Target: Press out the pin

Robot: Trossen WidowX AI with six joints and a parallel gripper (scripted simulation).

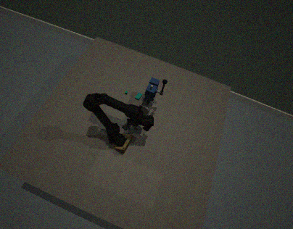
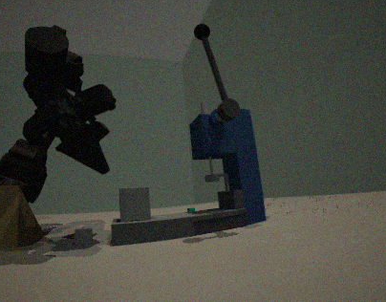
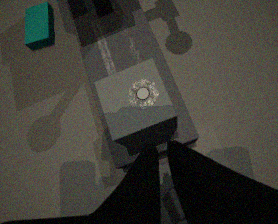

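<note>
One grey block (image 2: pixel 135 204) (image 3: pixel 132 102) rests on the press (image 1: pixel 153 89) (image 2: pixel 251 170) (image 3: pixel 186 134), at the base end opposite its blue column; the pin (image 3: pixel 143 93) is not beneath the punch (image 2: pixel 211 165). The press's lever (image 1: pixel 163 87) (image 2: pixel 214 67) is raised. Off the press's column, the end effector (image 2: pixel 106 171) (image 3: pixel 160 149) has its fingers together (nothing clamped). One teal piece (image 1: pixel 138 96) (image 2: pixel 191 209) (image 3: pixel 39 25) lies beside the press.

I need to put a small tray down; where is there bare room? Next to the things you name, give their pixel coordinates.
Beyond the lever (image 1: pixel 163 87) (image 2: pixel 214 67), opposite the teal brick (image 1: pixel 138 96) (image 3: pixel 37 22); also a short stretch of press base (image 1: pixel 148 103) (image 2: pixel 178 227) (image 3: pixel 120 50) between grey block (image 2: pixel 135 204) (image 3: pixel 117 100) and dark rest (image 2: pixel 230 200). Crowded: between block and yellow mount (image 1: pixel 124 147) (image 2: pixel 10 218).
</note>
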